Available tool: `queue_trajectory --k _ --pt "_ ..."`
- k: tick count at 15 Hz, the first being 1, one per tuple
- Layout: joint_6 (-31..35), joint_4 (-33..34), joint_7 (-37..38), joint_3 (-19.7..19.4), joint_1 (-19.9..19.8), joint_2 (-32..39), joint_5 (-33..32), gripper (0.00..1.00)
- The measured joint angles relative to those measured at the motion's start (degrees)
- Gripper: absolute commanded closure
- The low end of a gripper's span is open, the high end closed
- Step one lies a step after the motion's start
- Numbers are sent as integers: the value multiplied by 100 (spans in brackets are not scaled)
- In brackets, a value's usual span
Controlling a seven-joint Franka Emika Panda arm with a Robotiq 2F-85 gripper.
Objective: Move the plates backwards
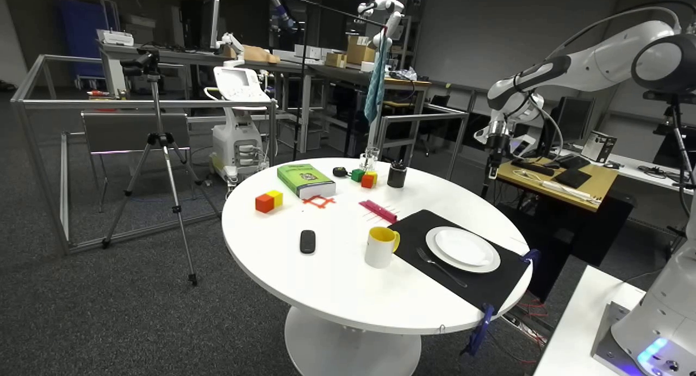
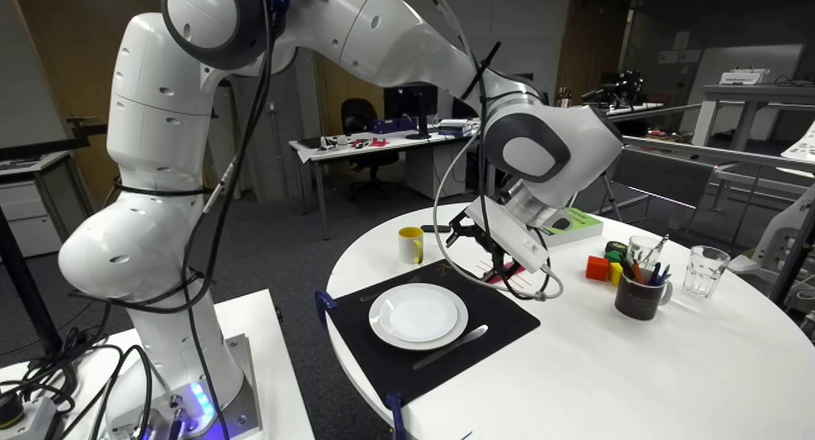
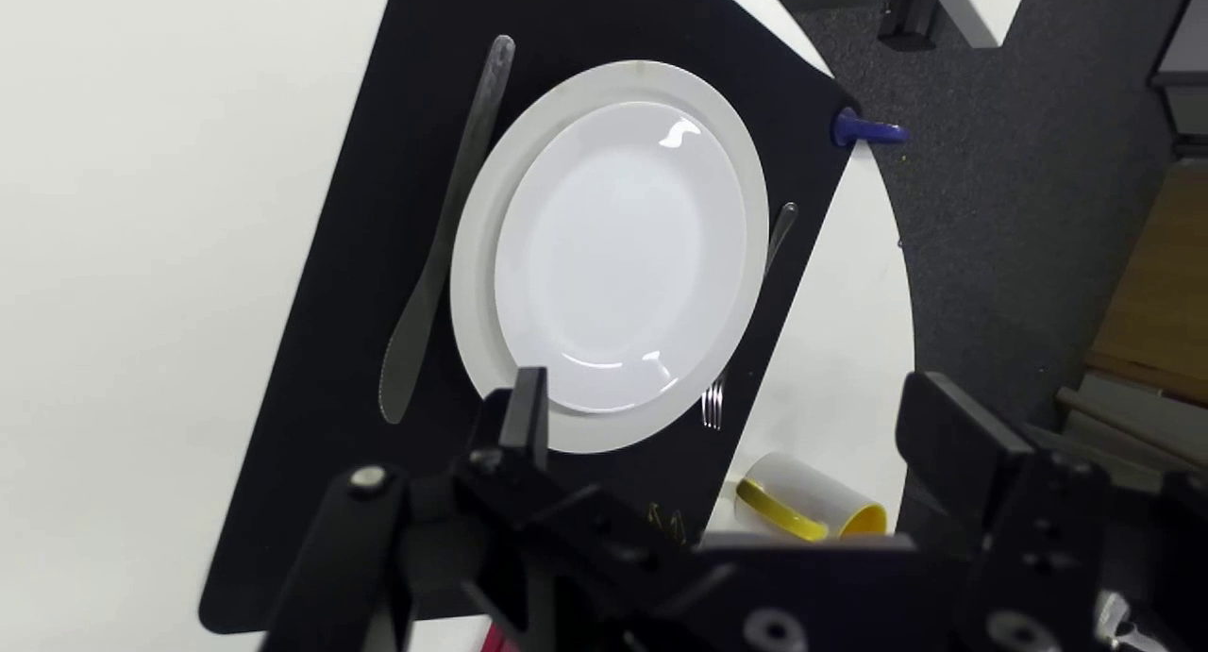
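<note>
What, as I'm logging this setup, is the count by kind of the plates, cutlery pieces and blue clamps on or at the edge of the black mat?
Plates: 2 visible, smaller on larger
Knife: 1
Fork: 1
Blue clamps: 2
Total: 6

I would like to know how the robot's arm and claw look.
The arm is smooth white, with rounded segments and dark grey bands at some joints. Black cables and a pale hose run along it, and blue lights glow low on it. The claw is black, with two angular, jointed fingers.
</note>
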Motion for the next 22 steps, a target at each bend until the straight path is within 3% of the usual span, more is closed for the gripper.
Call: queue_trajectory --k 12,22 --pt "-70 960 -7 254 -22 1114 -155 0" --pt "-702 2021 -43 586 -227 2142 -240 0"
